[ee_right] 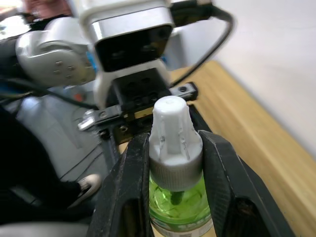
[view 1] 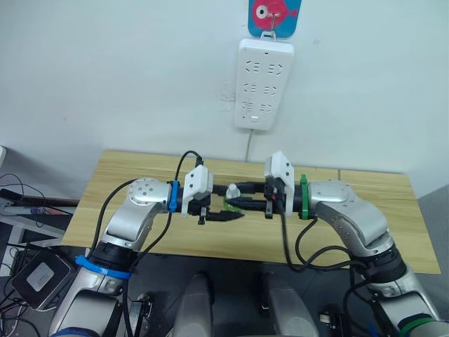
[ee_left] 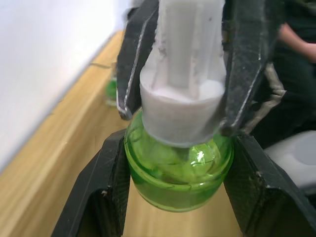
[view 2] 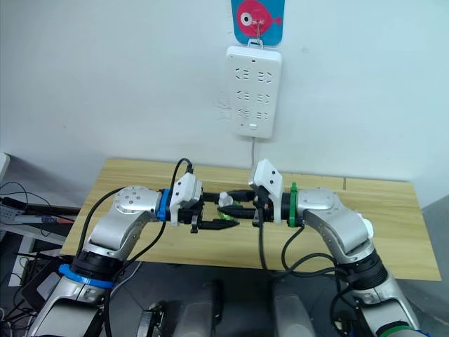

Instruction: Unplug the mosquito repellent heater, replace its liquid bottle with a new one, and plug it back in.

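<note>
The new one (ee_left: 177, 173), a tiny green bottle with a white pointed cap (ee_left: 185, 98), hangs above the middle of the wooden table (view 1: 140, 168), between both grippers. My left gripper (view 1: 223, 212) is shut on its green body. My right gripper (ee_right: 174, 140) is shut on the ribbed base of the cap (ee_right: 173, 128). A blurred green shape (ee_left: 111, 91) lies on the table beyond; I cannot tell whether it is the liquid bottle. The mosquito repellent heater shows in part at the right of the table, beside my right arm.
A long white power strip (view 1: 263, 84) hangs on the wall above the table's far edge, under a blue and pink fish hook (view 1: 273, 14), with nothing in its sockets. Its cord (view 1: 249, 144) drops behind the table. Cables and boxes lie on the floor at the left.
</note>
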You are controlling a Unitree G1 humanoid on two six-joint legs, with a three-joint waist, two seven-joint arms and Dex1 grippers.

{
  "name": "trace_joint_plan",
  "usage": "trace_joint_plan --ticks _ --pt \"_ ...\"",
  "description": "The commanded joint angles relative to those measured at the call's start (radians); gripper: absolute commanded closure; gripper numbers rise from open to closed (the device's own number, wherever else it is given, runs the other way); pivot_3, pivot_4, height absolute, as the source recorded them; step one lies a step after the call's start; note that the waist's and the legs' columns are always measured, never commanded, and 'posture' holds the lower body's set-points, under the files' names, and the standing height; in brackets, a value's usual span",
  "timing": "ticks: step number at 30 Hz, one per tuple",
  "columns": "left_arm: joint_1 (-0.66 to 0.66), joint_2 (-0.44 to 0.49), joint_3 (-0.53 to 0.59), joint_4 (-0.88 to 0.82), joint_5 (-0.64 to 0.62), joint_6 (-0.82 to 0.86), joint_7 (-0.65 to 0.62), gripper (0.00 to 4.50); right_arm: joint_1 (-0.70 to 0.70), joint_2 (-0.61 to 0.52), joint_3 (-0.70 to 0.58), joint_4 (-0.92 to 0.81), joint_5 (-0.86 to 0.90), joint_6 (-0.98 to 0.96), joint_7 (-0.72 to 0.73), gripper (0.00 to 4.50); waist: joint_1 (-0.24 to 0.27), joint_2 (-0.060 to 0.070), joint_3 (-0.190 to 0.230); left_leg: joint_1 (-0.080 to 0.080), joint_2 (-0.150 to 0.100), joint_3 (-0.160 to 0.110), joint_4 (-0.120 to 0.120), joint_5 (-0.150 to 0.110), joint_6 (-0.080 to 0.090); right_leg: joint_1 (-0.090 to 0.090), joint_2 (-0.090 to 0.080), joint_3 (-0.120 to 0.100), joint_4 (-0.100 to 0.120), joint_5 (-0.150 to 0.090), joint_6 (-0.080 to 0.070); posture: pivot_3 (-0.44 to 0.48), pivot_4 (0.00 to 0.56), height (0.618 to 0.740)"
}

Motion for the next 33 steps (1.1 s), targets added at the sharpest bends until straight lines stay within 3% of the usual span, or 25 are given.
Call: trace_joint_plan --ticks 1,6,10,11,19,24,30,33 --pt "0.043 0.021 -0.046 -0.115 -0.024 0.023 -0.049 2.23 -0.08 0.034 0.04 0.046 0.095 -0.05 0.21 3.4 -0.001 0.0 0.0 0.001 0.0 0.0 0.0 0.0 0.0 0.0 0.0 0.0 0.001 0.0 0.0 0.049 0.286 0.74" --pt "0.105 0.07 -0.062 -0.243 -0.054 0.072 -0.073 2.23 -0.16 0.058 0.119 0.209 -0.004 -0.269 0.437 3.4 0.004 0.0 0.0 0.001 0.001 -0.001 0.0 0.0 0.0 0.0 0.001 0.0 0.001 0.0 0.0 0.12 0.294 0.74" --pt "0.122 0.098 -0.037 -0.241 -0.053 0.079 -0.067 2.23 -0.221 0.075 0.091 0.326 -0.018 -0.294 0.472 3.4 0.012 0.0 0.0 0.001 0.001 0.0 0.0 0.0 0.0 0.0 0.001 0.0 0.001 0.0 0.0 0.122 0.295 0.74" --pt "0.124 0.102 -0.032 -0.233 -0.051 0.075 -0.064 2.23 -0.226 0.066 0.085 0.345 -0.026 -0.304 0.484 2.67 0.014 0.0 0.0 0.001 0.001 0.0 0.0 0.0 0.0 0.0 0.001 0.0 0.001 0.0 0.0 0.113 0.299 0.74" --pt "0.147 0.114 0.021 -0.164 -0.044 0.051 -0.016 2.23 -0.151 -0.112 -0.014 0.259 -0.006 -0.227 0.478 0.03 0.036 0.001 0.0 0.001 0.0 0.0 0.0 0.0 0.0 0.0 -0.001 -0.001 0.0 0.0 0.0 0.058 0.291 0.74" --pt "0.139 0.105 0.053 -0.119 -0.041 0.05 0.032 2.23 -0.073 -0.163 -0.084 0.133 0.004 -0.134 0.335 0.03 0.028 0.001 0.0 0.001 0.0 0.0 0.0 0.0 0.0 0.0 -0.001 0.0 0.0 0.0 0.0 0.04 0.291 0.74" --pt "0.068 0.062 0.082 -0.025 -0.011 0.034 0.121 2.23 0.012 -0.039 -0.09 -0.021 -0.069 -0.054 -0.026 0.03 0.015 0.001 0.0 0.001 0.001 0.0 -0.001 0.0 0.0 0.0 0.001 0.0 0.001 0.0 0.0 0.05 0.289 0.74" --pt "0.028 0.051 0.088 0.011 -0.007 0.033 0.132 2.23 0.021 0.026 -0.065 -0.027 -0.121 -0.069 -0.133 0.03 0.015 0.001 0.0 0.001 0.0 0.0 0.0 0.0 0.0 0.0 0.0 0.0 0.001 0.0 0.0 0.05 0.287 0.74"
